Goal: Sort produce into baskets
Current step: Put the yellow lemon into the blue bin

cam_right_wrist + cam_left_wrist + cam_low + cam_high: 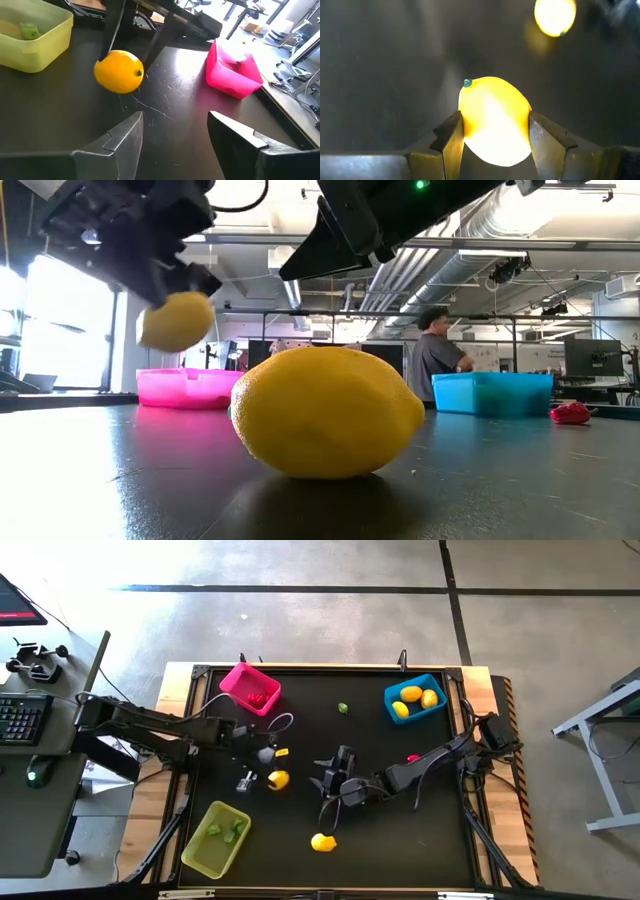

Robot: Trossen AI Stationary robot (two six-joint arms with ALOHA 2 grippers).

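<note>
Above the desk (400, 840), the left end effector (270, 780) pinches a lemon (494, 120); the right end effector (175, 135) hangs nearby, fingers spread; another lemon (323, 842) lies in front; pink basket (250, 688), blue basket (415, 700) behind.

Industrial lab: exposed ceiling ducts (500, 225), concrete floor (330, 630), monitor desks (590, 360).
</note>
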